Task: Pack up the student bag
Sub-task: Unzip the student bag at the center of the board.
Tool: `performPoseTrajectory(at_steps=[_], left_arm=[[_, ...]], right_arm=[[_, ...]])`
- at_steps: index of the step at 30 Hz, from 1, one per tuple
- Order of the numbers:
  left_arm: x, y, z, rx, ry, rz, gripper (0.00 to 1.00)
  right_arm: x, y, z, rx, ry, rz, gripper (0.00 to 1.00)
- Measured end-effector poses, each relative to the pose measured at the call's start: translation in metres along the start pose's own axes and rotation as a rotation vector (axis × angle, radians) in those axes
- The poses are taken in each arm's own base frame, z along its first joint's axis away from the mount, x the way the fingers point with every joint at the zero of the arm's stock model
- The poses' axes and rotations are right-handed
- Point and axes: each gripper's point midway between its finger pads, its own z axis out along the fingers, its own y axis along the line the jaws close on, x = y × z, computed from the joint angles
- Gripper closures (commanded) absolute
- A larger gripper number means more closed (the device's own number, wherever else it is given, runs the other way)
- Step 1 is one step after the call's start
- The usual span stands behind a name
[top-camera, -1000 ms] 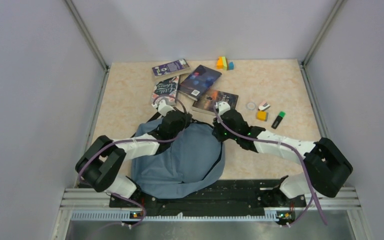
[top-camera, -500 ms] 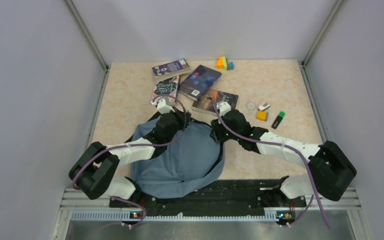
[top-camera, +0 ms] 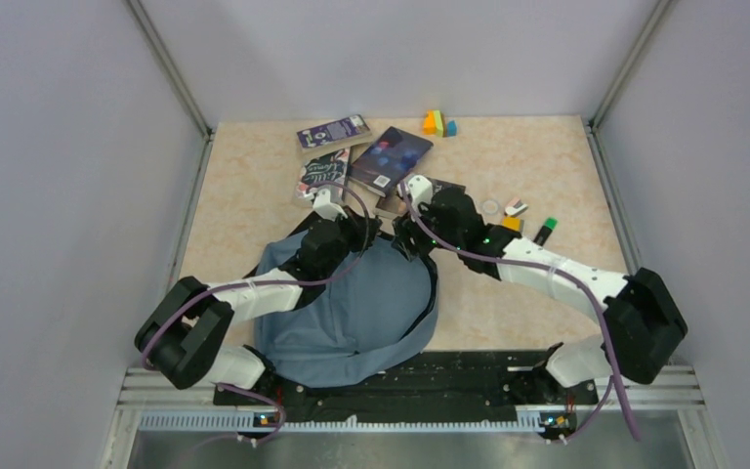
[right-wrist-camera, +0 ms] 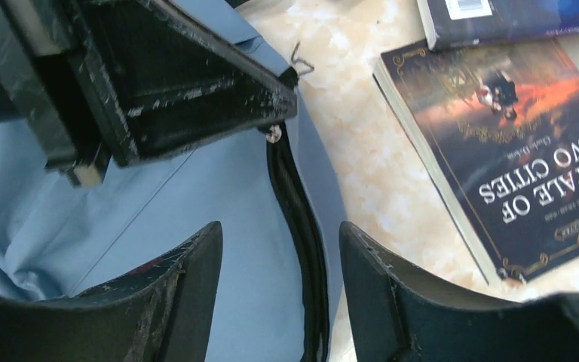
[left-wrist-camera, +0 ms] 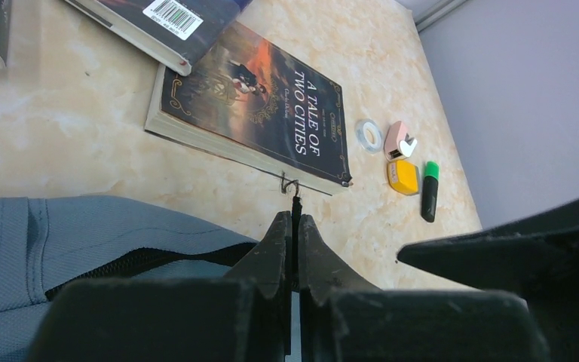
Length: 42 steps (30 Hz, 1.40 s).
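Student bag [top-camera: 352,313], dusty-blue fabric backpack, lies flat on the table [top-camera: 547,156] at the near edge btwn the two arm bases, its far end pointing twd the books; dark zip track [right-wrist-camera: 295,204] runs along its right-hand edge. L gripper [left-wrist-camera: 292,230] sits over the bag's far end w/ jaws pressed together, pinching the thin black zip pull [left-wrist-camera: 295,202]; the pull's small metal hook pokes out past the fingertips, just over bare tabletop. R gripper [right-wrist-camera: 279,234] is just beside it, jaws spread apart w/ nothing btwn them, hovering above the zip track and blue fabric; whether its fingers touch the cloth can't be told. Just beyond the bag, a dark paperback, "A Tale of Two Cities" [left-wrist-camera: 264,113], lies face up, partly hidden by the R arm in the top view. Overlapping its far-left corner is a dark-blue book [top-camera: 391,156], barcode side up; left of that a book w/ a pale, pinkish cover [top-camera: 320,176]; farther back a purple book [top-camera: 334,132]. Right of the paperback, a small cluster, each item near the next: clear tape roll [left-wrist-camera: 369,136], pink-and-white gadget [left-wrist-camera: 400,140], yellow block-like item [left-wrist-camera: 403,176], black marker w/ green cap [left-wrist-camera: 429,192]. Farthest, nr the back wall, a small bunch of coloured blocks [top-camera: 439,123], orange, yellow, blue.
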Motion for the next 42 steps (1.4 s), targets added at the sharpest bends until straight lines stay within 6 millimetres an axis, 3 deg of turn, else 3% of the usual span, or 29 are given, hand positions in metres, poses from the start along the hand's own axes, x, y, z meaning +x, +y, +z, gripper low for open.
performPoseTrajectory(at_steps=[4,9,14,15,19,25,33,42], left_arm=[[0.001,0.000,0.000,0.005,0.002,0.002,1.00],[0.001,0.000,-0.001,0.005,0.004,0.004,1.00],[0.002,0.001,-0.001,0.006,0.005,0.010,1.00],[0.002,0.001,-0.001,0.006,0.005,0.011,1.00],[0.001,0.003,-0.001,-0.001,-0.003,0.018,1.00],[-0.004,0.026,-0.005,-0.088,-0.059,0.028,1.00],[-0.011,0.039,-0.007,-0.153,-0.094,0.054,1.00],[-0.030,0.060,-0.014,-0.225,-0.152,0.048,1.00]], right_arm=[[-0.003,-0.002,0.021,-0.031,0.028,-0.050,0.43],[0.015,-0.005,0.041,-0.044,0.090,-0.085,0.47],[0.032,-0.010,0.052,-0.035,0.137,-0.112,0.95],[0.034,-0.011,0.053,-0.029,0.143,-0.113,1.00],[0.033,-0.015,0.053,-0.006,0.137,-0.118,1.00],[0.033,-0.024,0.051,0.054,0.130,-0.091,1.00],[0.037,-0.029,0.042,0.110,0.128,-0.022,1.00],[0.036,-0.029,0.037,0.126,0.118,0.015,1.00]])
